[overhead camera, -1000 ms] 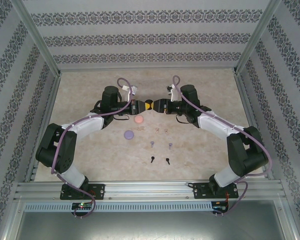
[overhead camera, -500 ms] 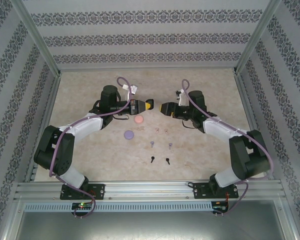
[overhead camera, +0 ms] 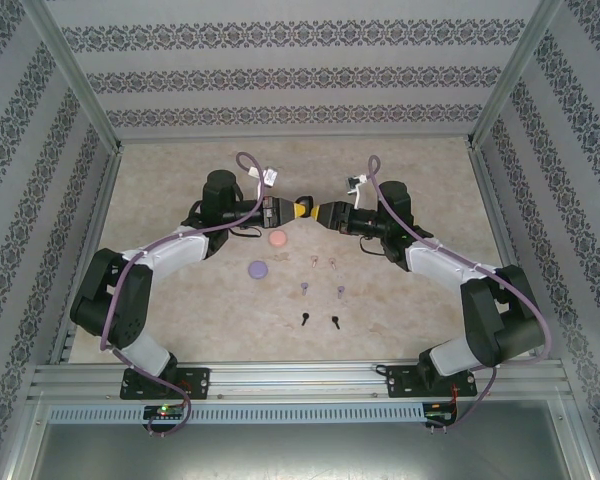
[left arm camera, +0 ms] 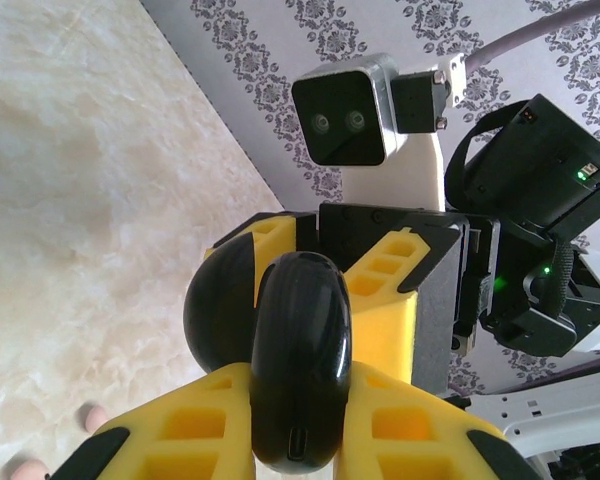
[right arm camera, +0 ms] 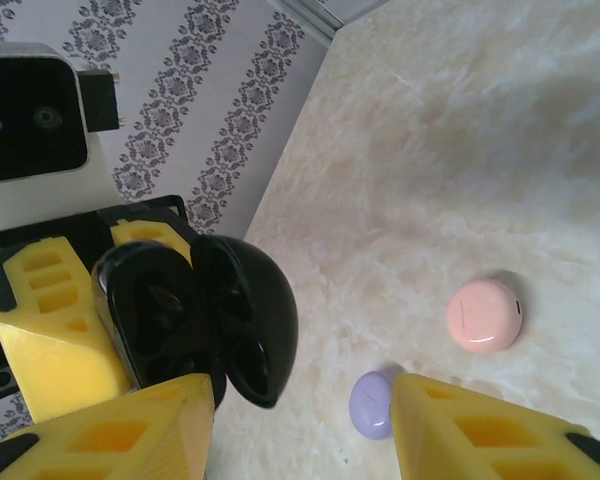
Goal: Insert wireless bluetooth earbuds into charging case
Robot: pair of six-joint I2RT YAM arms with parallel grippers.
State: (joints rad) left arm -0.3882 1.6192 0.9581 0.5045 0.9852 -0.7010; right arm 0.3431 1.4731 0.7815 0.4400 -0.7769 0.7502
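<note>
My left gripper (left arm camera: 300,400) is clamped on the black case (left arm camera: 300,320), holding it above the table (overhead camera: 410,310) with its lid swung open (toward my right gripper (right arm camera: 302,400), whose jaws stand apart, gripping nothing). The earbuds (overhead camera: 303,288) lie on the table, well apart from the case. Opening looks done; next, my right should take the case from my left.
</note>
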